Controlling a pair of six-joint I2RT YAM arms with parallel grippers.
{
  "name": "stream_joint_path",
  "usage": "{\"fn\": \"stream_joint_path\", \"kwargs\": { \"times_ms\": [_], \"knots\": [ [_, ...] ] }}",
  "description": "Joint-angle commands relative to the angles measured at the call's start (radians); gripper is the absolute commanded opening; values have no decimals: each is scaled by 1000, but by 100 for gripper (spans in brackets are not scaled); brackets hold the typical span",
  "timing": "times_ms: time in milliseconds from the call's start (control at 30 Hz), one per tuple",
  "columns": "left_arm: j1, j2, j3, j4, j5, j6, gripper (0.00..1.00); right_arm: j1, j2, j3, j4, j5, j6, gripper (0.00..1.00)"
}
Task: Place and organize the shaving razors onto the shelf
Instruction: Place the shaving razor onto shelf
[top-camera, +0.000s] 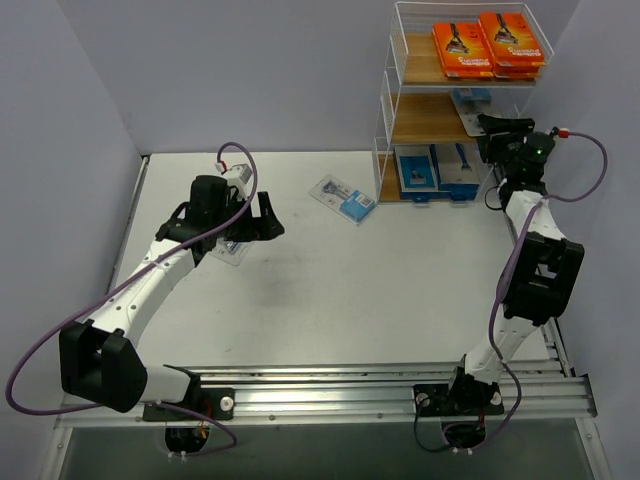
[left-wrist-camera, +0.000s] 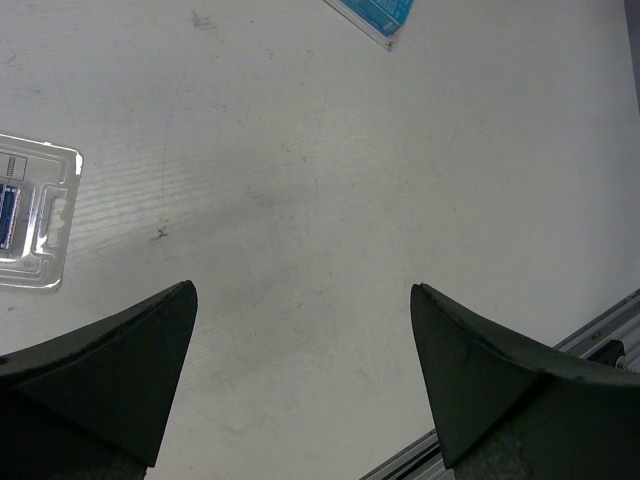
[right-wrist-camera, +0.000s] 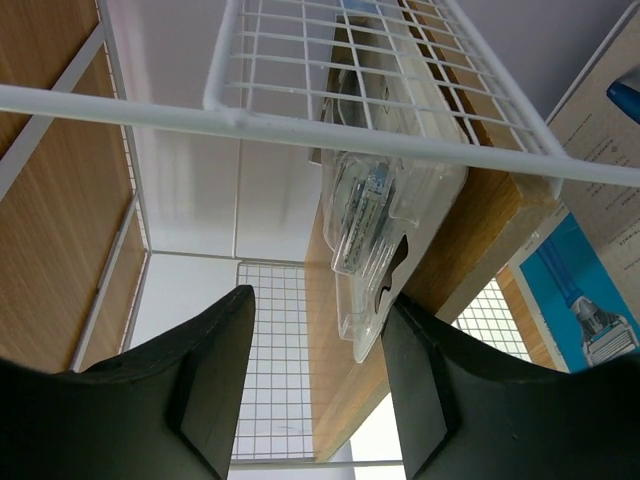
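White wire shelf (top-camera: 420, 118): three wooden tiers, two stacks of orange boxes (top-camera: 457, 45). Two clear blister packs (top-camera: 343, 198) on matte surface (top-camera: 400, 280). Left end effector (left-wrist-camera: 302, 290) and right end effector (right-wrist-camera: 318, 300) gape.

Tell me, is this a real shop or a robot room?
Most likely a robot practice room, not a real shop. A left arm and a right arm are mounted at a white table boxed in by plain walls, and one small wire shelf holds razor packs.
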Motion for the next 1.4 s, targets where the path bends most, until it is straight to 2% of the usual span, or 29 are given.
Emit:
{"fn": "stream_joint_path", "kwargs": {
  "times_ms": [0, 100, 333, 433, 833, 900, 1067, 1367],
  "knots": [
    [-4, -2, 41, 12, 17, -14, 97, -14, -49, 45, -111, 3, -71, 49],
    [-4, 2, 44, 6, 17, -13, 97, -14, -52, 54, -141, 4, -81, 52],
    [-4, 15, 56, -12, 22, -6, 97, -14, -62, 98, -244, 6, -150, 69],
    [-4, 16, 58, -15, 28, -5, 97, -16, -67, 110, -269, 7, -155, 73],
    [-4, 9, 62, -23, 31, 0, 97, -14, -118, 75, -304, 7, -182, 77],
    [-4, 4, 64, -23, 32, 0, 97, -14, -136, 77, -319, 10, -195, 81],
    [-4, -1, 64, -24, 28, 3, 97, -16, -170, 63, -353, 1, -204, 84],
    [-2, -21, 68, -30, -4, 20, 97, -8, -324, -90, -379, -2, -247, 84]
  ]
}}
